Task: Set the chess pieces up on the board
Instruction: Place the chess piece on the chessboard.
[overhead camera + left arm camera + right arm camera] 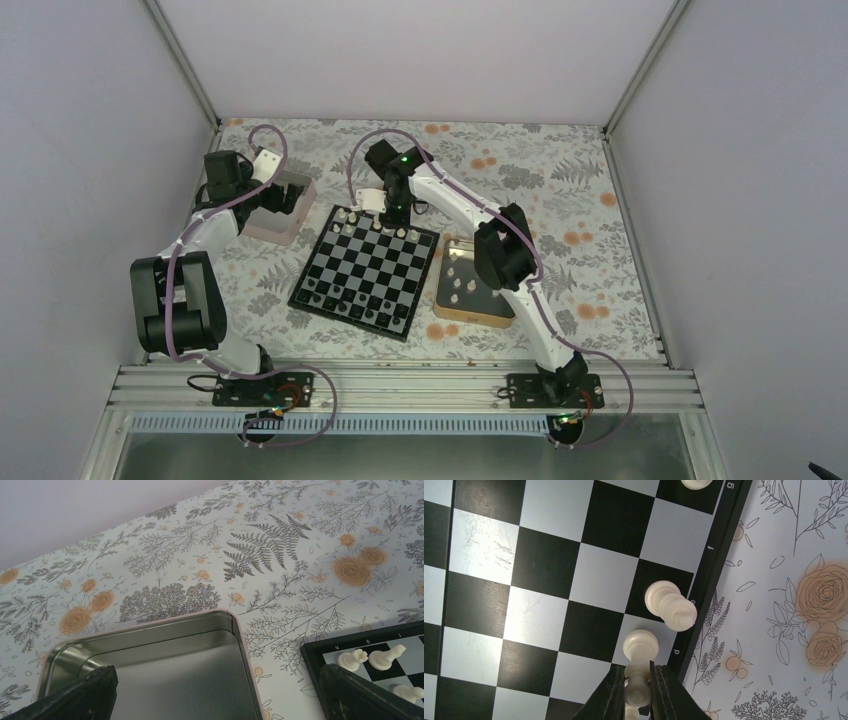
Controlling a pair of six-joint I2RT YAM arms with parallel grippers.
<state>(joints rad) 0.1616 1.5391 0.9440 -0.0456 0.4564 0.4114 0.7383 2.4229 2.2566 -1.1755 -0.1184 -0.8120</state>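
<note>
Board [365,270] sits in the middle of your desk [560,170], with white chess pieces [401,233] lined along its far edge. Your right tool [638,672] is clamped on the upper part of one white piece [640,645], whose base rests on a pale square at the border by the letter d. A neighbouring piece [671,609] stands on the dark square just beside it. More white pieces lie in the gold tin [470,317] right of the board. Your left tool [216,675], jaws wide apart, hangs over the pinkish silver tin [150,632].
</note>
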